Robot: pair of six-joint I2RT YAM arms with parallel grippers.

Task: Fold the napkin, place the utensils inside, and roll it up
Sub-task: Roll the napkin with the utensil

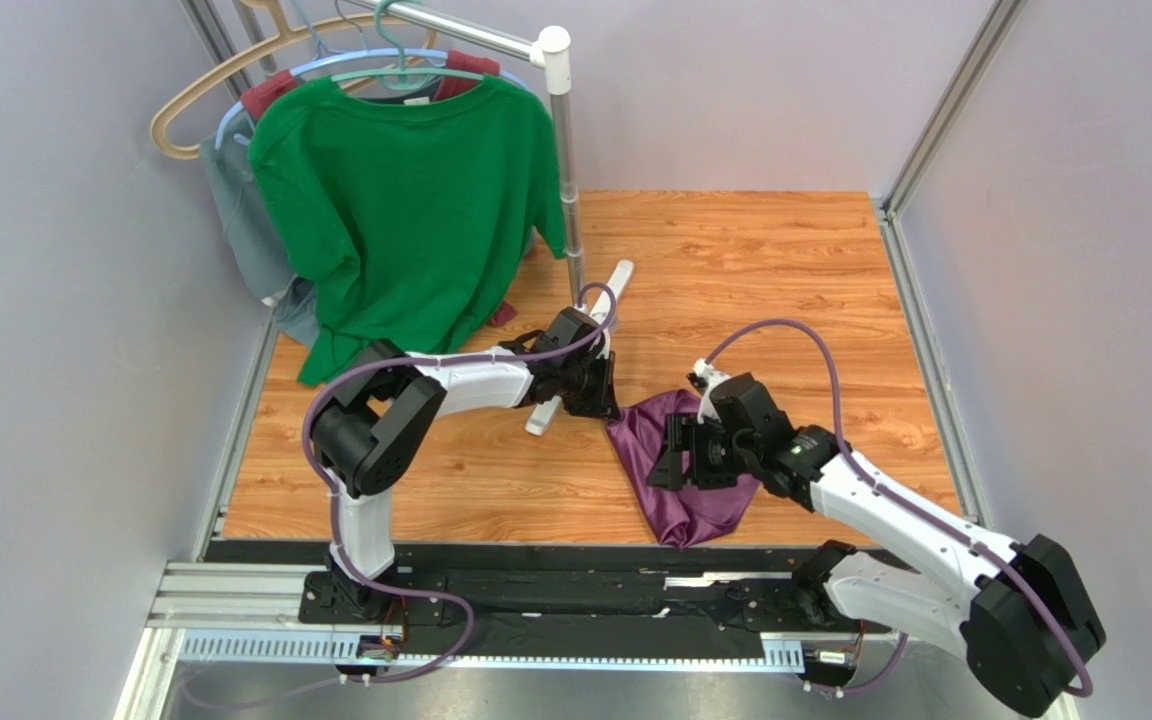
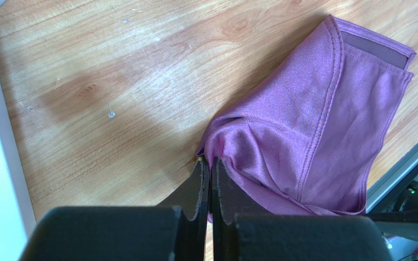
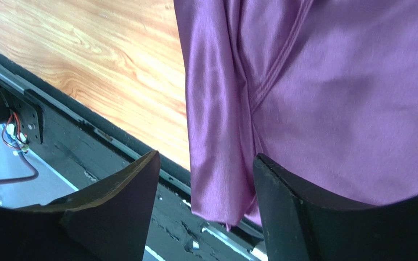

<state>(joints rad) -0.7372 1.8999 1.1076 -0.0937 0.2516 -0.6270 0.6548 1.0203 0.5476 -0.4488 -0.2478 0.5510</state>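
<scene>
The napkin (image 1: pixel 683 477) is a shiny purple cloth, bunched and folded on the wooden table near its front edge. My left gripper (image 1: pixel 603 402) sits at the napkin's left corner. In the left wrist view my left gripper (image 2: pixel 211 163) is shut, with a pinch of the napkin (image 2: pixel 304 119) caught at its tips. My right gripper (image 1: pixel 671 453) hovers over the napkin's middle. In the right wrist view my right gripper (image 3: pixel 204 160) is open, and a loose fold of the napkin (image 3: pixel 331 92) hangs between its fingers over the table's edge, ungripped. The utensils are out of view.
A green T-shirt (image 1: pixel 394 210) hangs on a white rack (image 1: pixel 567 165) at the back left, with other garments and hangers behind it. The rack's foot (image 1: pixel 585 348) lies by my left gripper. A black rail (image 1: pixel 537 578) runs along the front edge. Walls close both sides.
</scene>
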